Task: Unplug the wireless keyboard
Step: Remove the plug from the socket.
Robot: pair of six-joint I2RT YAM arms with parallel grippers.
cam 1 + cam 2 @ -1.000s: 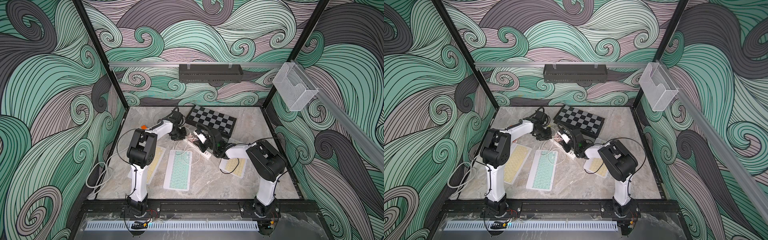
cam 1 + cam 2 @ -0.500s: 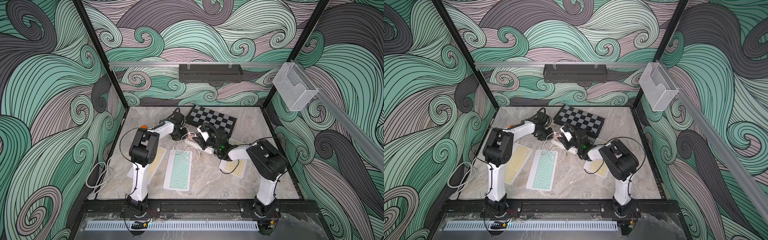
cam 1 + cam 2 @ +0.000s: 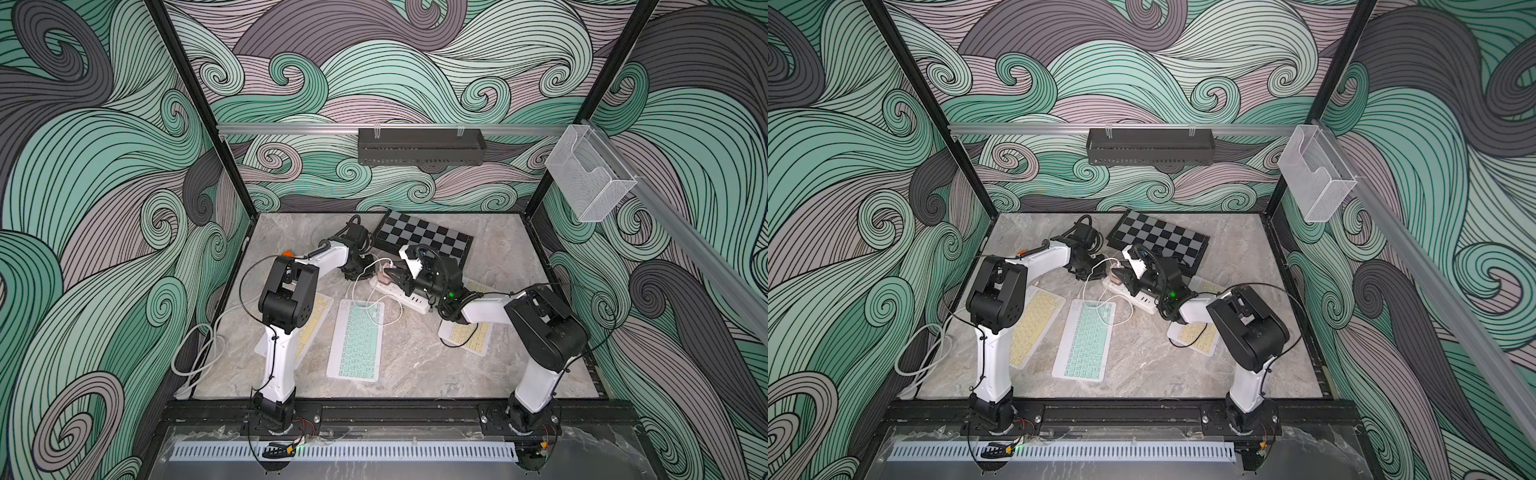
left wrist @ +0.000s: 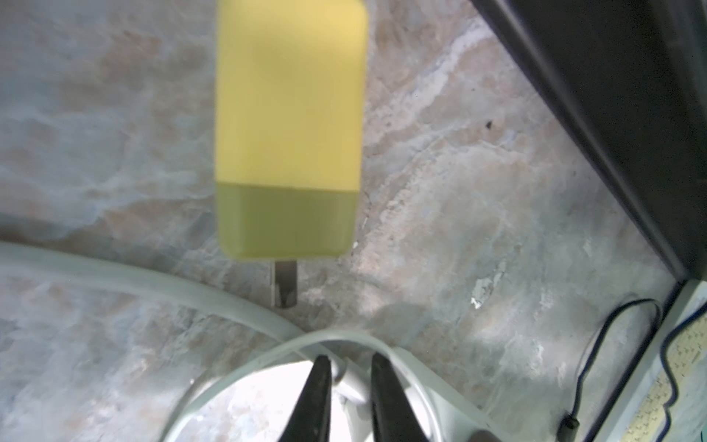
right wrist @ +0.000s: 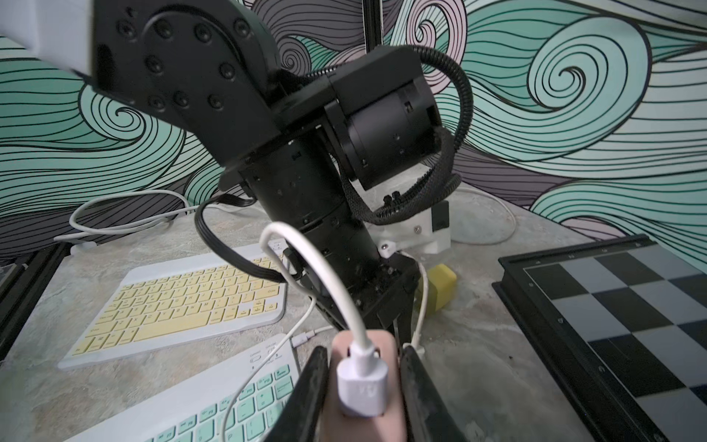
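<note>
The mint-green wireless keyboard (image 3: 357, 338) (image 3: 1086, 338) (image 5: 214, 402) lies flat mid-table. A thin white cable (image 3: 362, 286) (image 5: 306, 245) loops from it up to a white USB plug in a pink charger (image 3: 384, 276) (image 5: 386, 344). My right gripper (image 3: 390, 279) (image 5: 363, 350) is shut on that charger, above the end of a white power strip (image 3: 401, 293) (image 3: 1138, 297). Just left of it, my left gripper (image 3: 359, 272) (image 4: 350, 361) is low over the table. Its jaws are slightly apart with a white cable end between them, and I cannot tell whether they press on it.
A yellow charger (image 4: 287, 134) (image 5: 442, 285) lies loose on the table beyond the left gripper. A chessboard (image 3: 424, 241) (image 5: 612, 325) sits at the back. Yellow keyboards lie left (image 3: 311, 320) and right (image 3: 467, 336) under the arms. A thick white cord (image 3: 199, 353) trails off the left edge.
My right gripper has risen with the pink charger. The left arm's elbow has swung slightly to the right.
</note>
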